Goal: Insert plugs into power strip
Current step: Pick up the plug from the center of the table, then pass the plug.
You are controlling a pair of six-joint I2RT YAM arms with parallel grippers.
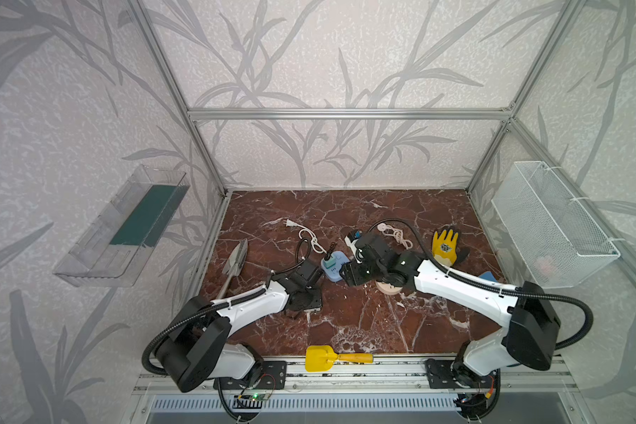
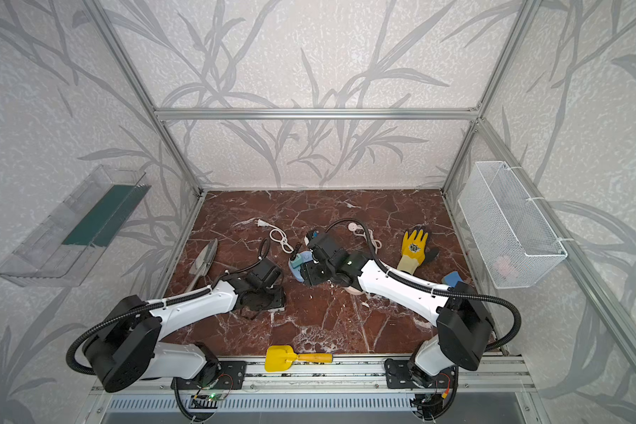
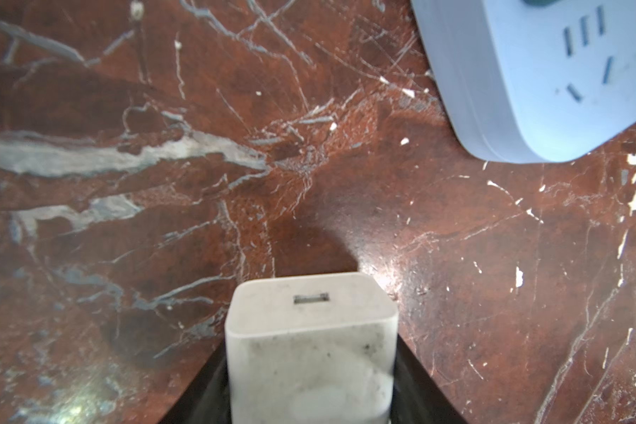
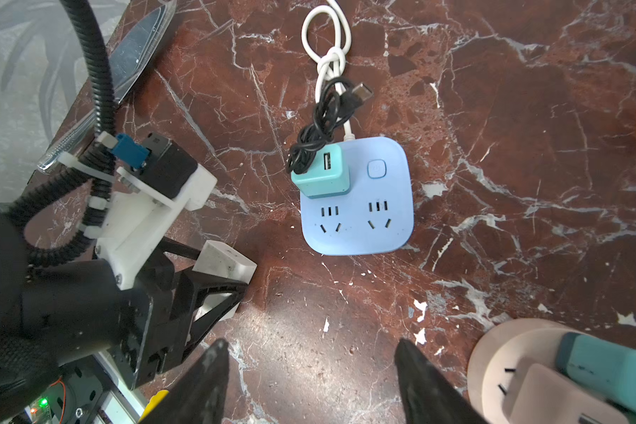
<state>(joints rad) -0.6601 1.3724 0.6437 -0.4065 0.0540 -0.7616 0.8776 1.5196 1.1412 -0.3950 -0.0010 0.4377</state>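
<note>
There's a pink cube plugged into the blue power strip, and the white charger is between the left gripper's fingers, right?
Not quite. What is plugged into the blue power strip is a teal cube, not a pink one; the right wrist view shows it clearly. The rest holds: the white charger does sit between the fingers of the left gripper.

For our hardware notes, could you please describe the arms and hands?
The left arm and right arm have white shells and black joints. A ribbed black cable conduit, zip-tied on, loops along each. The left hand and right hand are black, with tapering fingers.
</note>
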